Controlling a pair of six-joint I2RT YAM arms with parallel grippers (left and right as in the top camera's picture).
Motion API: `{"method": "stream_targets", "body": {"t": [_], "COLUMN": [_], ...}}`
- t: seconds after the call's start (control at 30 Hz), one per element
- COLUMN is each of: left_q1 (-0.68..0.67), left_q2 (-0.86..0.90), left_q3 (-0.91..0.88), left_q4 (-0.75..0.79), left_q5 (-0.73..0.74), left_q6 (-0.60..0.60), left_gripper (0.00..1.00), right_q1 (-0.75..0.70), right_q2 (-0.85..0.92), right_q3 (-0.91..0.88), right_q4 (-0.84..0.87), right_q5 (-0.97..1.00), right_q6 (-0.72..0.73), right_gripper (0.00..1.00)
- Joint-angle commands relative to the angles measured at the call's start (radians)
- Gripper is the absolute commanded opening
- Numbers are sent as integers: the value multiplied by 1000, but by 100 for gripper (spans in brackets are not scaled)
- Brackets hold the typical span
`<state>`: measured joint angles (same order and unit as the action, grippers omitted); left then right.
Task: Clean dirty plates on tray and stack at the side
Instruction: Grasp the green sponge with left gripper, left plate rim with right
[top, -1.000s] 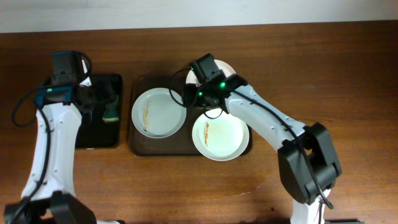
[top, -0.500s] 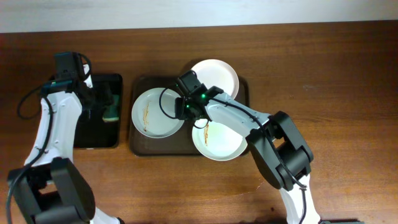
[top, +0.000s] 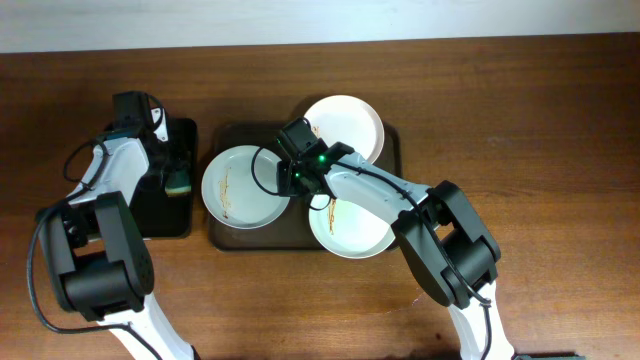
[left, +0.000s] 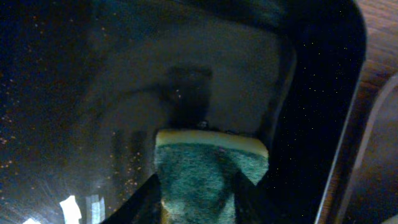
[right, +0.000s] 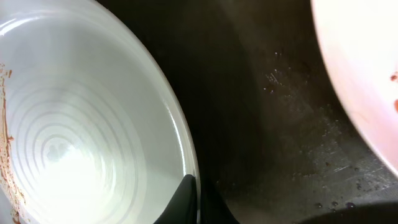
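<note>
Since half a second ago the left plate (top: 243, 187) has slid left, and its edge now overhangs the left rim of the tray (top: 270, 236), smears facing up. Your right gripper (right: 200, 194) is clamped on its right edge; keep that pinch firm and the plate level, clear of the near plate (top: 350, 225) and far plate (top: 345, 122). Your left gripper (left: 200, 198) is closing on the sponge (left: 210, 163) over the black tray (top: 160, 215); bring it across and wipe along the streaks.

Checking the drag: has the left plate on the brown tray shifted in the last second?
Yes. The left plate slid left: its rim now overhangs the tray's left edge, toward the black tray. The right gripper pinches its rim.
</note>
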<state>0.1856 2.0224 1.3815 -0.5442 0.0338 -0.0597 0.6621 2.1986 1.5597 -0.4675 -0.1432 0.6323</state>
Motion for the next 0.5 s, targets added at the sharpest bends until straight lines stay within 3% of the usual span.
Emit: {"method": "stream_targets", "body": {"t": [0.0, 0.07, 0.13, 0.23, 0.27, 0.33, 0.37, 0.47], "left_q1": [2, 2, 3, 2, 3, 3, 3, 3], "left_q2": [27, 27, 27, 27, 27, 27, 27, 14], "left_q3": [12, 12, 12, 12, 12, 12, 12, 33], "left_q4": [-19, -86, -124, -149, -137, -117, -107, -106], "left_q5": [0, 1, 5, 23, 23, 23, 23, 24], "left_q6": [8, 8, -26, -63, -63, -63, -63, -58], "left_gripper": [30, 31, 47, 47, 42, 7, 1, 1], "right_q1": [11, 11, 11, 11, 11, 11, 11, 11], "right_q2": [18, 18, 18, 18, 18, 18, 18, 18], "right_q3": [17, 17, 17, 17, 17, 17, 17, 17], "right_q4": [-3, -3, 0, 5, 5, 5, 7, 11], "right_q5": [26, 33, 33, 33, 33, 32, 32, 32], "right_q6": [5, 5, 5, 5, 5, 5, 5, 5], "right_gripper": [4, 4, 5, 5, 5, 5, 5, 4]}}
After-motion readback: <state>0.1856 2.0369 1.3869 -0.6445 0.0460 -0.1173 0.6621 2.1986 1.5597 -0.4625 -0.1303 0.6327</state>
